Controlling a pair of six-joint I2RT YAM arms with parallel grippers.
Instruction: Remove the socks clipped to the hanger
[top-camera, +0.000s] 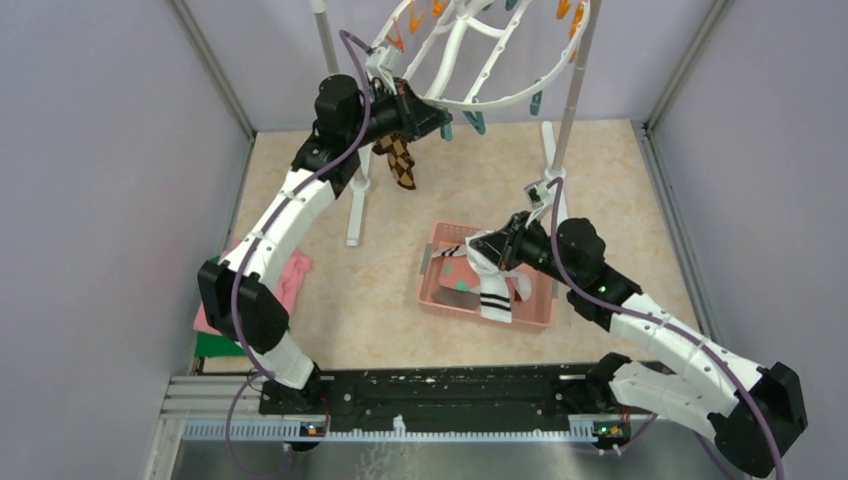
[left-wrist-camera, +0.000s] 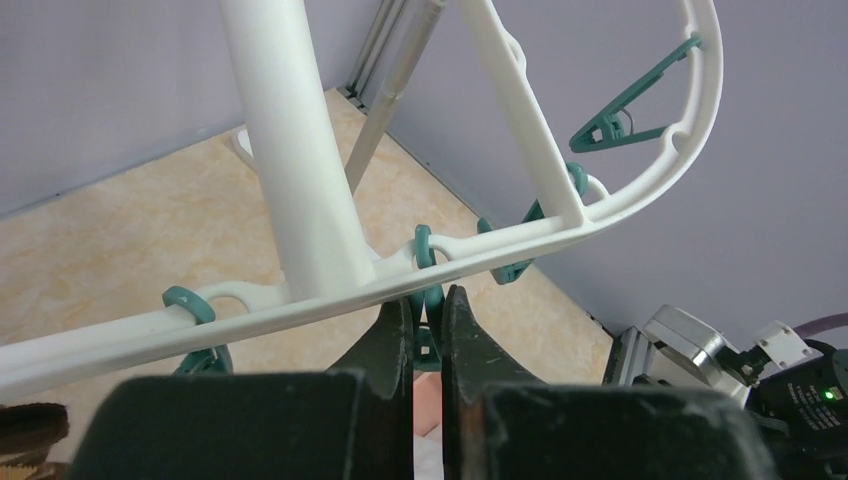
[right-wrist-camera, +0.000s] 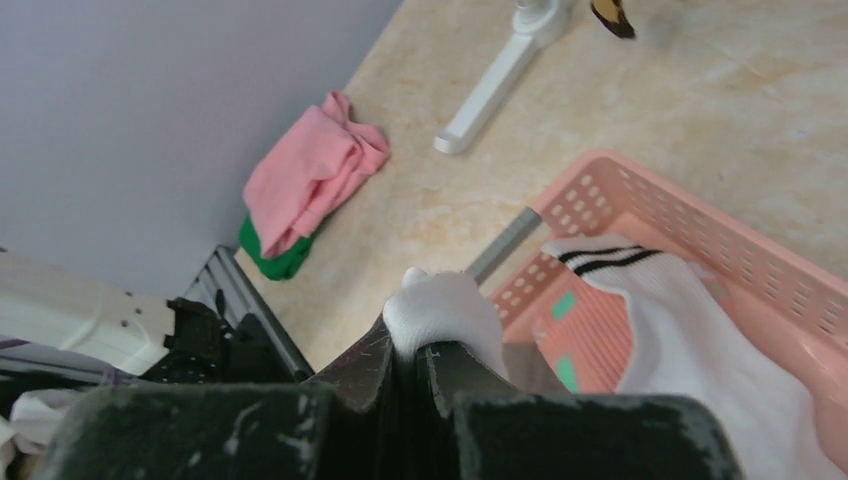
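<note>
The white oval hanger hangs at the back, with orange and teal clips on its rim. My left gripper is up at its near rim, and in the left wrist view it is shut on a teal clip just under the ring. A brown argyle sock hangs beside it. My right gripper is shut on a white sock with black stripes. The sock bunches at the fingertips and drapes into the pink basket. A pink sock with teal spots lies in that basket.
The hanger's white stand has a left pole and foot and a right pole. Folded pink and green cloths lie by the left wall. Grey walls enclose three sides.
</note>
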